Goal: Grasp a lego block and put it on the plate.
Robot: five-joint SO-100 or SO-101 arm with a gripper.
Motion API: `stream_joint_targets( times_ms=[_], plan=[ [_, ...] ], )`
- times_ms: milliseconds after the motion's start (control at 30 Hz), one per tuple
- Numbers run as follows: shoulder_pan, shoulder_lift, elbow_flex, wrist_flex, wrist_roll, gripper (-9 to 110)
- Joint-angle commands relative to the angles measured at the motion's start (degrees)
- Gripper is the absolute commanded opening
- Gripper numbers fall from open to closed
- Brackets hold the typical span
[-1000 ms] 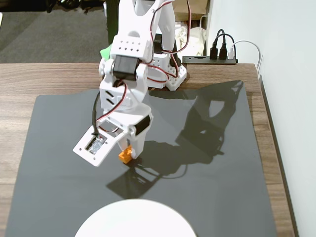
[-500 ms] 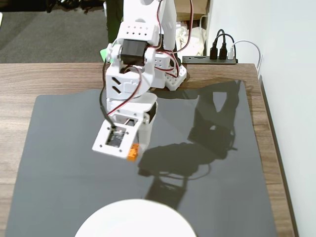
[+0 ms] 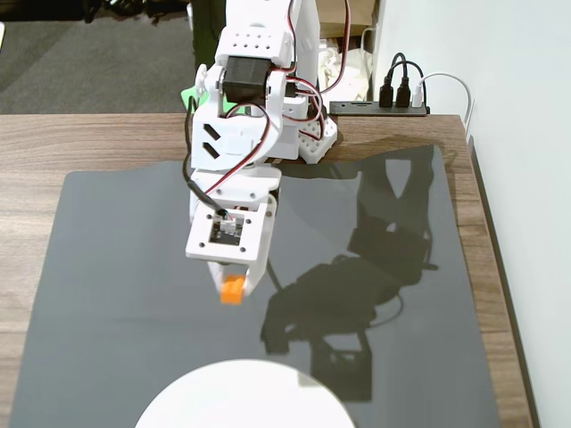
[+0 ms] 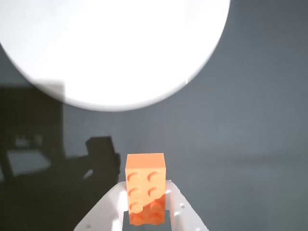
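Note:
The orange lego block point(image 4: 145, 185) is clamped between my white gripper's point(image 4: 145, 197) two fingers, studs facing the wrist camera. In the fixed view the gripper point(image 3: 234, 283) hangs above the dark mat with the lego block point(image 3: 233, 290) sticking out below its tips, lifted off the mat. The white plate point(image 3: 243, 399) lies at the mat's near edge, below and slightly right of the gripper. In the wrist view the plate point(image 4: 110, 48) fills the top, ahead of the block.
A dark grey mat point(image 3: 107, 294) covers the wooden table point(image 3: 53, 143). The arm's base point(image 3: 303, 134) stands at the far edge, with a black hub and cables point(image 3: 379, 107) at the back right. The arm's shadow falls on the mat right of the gripper.

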Motion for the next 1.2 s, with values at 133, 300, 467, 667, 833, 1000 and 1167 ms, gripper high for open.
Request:
stream_joint_targets(
  times_ms=[133, 300, 467, 667, 833, 1000, 1167],
  plan=[
    [-0.26, -4.48, -8.17, -9.14, 1.41, 6],
    [-0.88, -10.2, -16.61, -9.93, 2.37, 6],
    [-1.23, -15.73, -23.82, -9.93, 3.08, 6],
    [-1.93, -23.03, -27.95, -9.93, 4.39, 6],
    [-3.16, -29.36, -30.67, -9.49, 7.12, 6],
    [-4.92, -32.78, -33.84, -7.38, 10.28, 6],
    [-5.54, -33.05, -34.1, -5.19, 11.25, 6]
  ],
)
